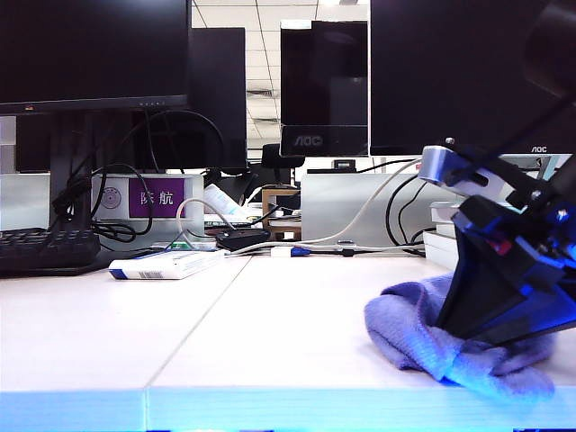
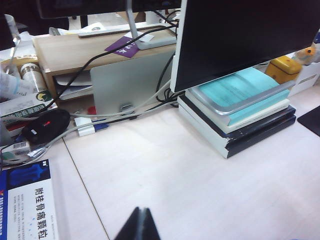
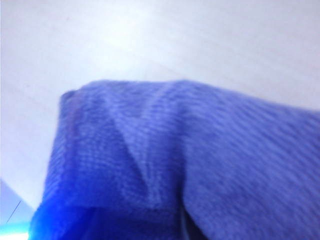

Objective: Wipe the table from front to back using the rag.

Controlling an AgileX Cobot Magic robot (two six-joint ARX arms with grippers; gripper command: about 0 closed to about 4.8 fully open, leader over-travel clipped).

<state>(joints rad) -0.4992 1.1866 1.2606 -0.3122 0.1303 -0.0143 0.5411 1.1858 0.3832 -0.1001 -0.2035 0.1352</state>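
At table's [image 1: 270,324] front right, right hand [image 1: 499,337] on rag [image 1: 414,333], left hand [image 2: 139,226] seen only wrist-side

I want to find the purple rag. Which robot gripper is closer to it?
Right. The right gripper is down on the rag. The left gripper hangs over bare table, no rag near.

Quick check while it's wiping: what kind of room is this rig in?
Most likely an open office: dark monitors stand along the table, a keyboard sits at left, and cables run between them. Ceiling tiles show behind.
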